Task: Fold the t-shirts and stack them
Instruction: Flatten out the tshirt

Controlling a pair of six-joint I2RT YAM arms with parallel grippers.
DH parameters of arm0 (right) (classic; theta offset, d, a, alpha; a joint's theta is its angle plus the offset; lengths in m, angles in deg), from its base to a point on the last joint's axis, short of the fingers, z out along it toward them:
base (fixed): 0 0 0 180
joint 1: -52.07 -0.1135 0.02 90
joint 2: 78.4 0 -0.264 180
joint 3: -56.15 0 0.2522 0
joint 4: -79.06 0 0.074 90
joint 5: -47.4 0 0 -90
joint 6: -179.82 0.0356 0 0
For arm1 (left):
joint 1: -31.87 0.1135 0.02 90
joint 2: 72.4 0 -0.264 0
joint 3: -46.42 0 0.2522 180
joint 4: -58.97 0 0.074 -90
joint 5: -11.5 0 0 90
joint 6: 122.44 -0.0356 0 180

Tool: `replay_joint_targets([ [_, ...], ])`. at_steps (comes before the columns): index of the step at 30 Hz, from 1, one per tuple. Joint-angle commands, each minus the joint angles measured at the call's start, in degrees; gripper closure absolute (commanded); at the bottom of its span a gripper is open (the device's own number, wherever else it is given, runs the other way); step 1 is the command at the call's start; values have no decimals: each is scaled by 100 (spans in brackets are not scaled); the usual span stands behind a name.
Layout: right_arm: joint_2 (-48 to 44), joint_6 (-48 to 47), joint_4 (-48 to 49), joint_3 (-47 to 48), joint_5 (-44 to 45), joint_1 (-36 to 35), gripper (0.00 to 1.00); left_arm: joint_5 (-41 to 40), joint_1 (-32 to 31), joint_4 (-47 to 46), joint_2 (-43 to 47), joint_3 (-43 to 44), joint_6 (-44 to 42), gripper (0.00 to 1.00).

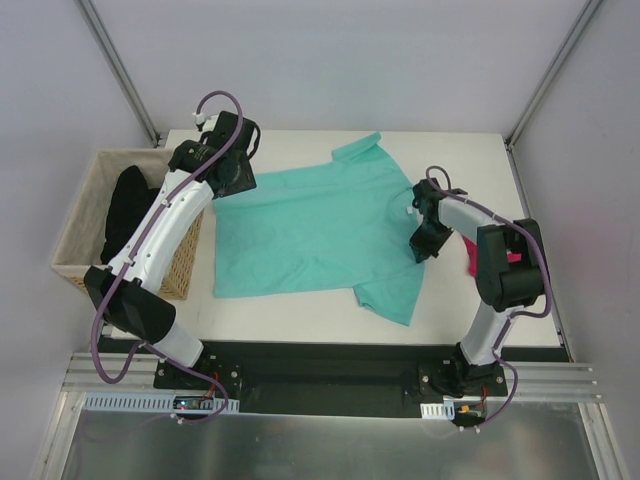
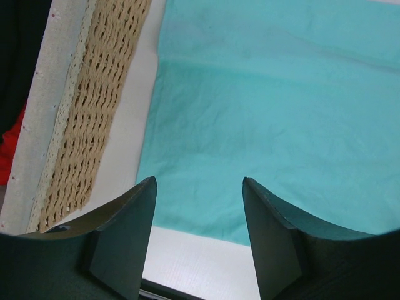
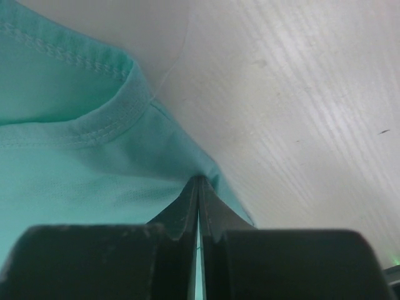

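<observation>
The top camera looks steeply down from behind the arms over the whole table. Both wrist cameras peer closely at the teal shirt, which all three views share.

A white table carries a teal t-shirt spread flat across its middle, both short sleeves out, collar toward the right side and hem toward the left. Near the table's right edge a sliver of a pink t-shirt shows, the rest hidden. A wicker basket stands at the left edge; whether it rests on the tabletop cannot be told.
</observation>
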Motion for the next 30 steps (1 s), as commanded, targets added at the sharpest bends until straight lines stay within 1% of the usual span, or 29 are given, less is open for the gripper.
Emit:
replay_joint_targets([
  [1, -225, 86, -376, -178, 308, 277, 99, -186, -31, 181, 264, -107, 69, 43],
  [11, -286, -37, -429, -108, 370, 945, 99, -213, -31, 189, 299, -90, 77, 43],
  [17, -233, -64, -455, -64, 361, 998, 99, -265, -31, 198, 299, -55, 69, 42],
  [19, -207, -125, -429, -55, 194, 980, 99, -274, -31, 198, 281, -54, 69, 43],
  [20, -216, -212, -403, -38, 150, 972, 93, -274, -31, 190, 272, -54, 69, 42],
  [22, -260, -344, -420, 102, 149, 840, 87, -248, -31, 189, 246, -81, 77, 42],
  [23, -356, -423, -438, 181, 263, 753, 81, -230, -31, 198, 237, -89, 103, 42],
  [25, -444, -678, -534, 489, 641, 463, 74, -125, -31, 198, 211, -124, 147, 42],
  [26, -531, -749, -569, 585, 755, 375, 67, -73, -31, 190, 176, -159, 174, 42],
  [27, -567, -854, -613, 795, 965, 235, 65, 32, -31, 189, 184, -256, 209, 43],
  [30, -733, -977, -745, 1008, 1326, -12, 62, 235, -39, 181, 193, -519, 358, 43],
])
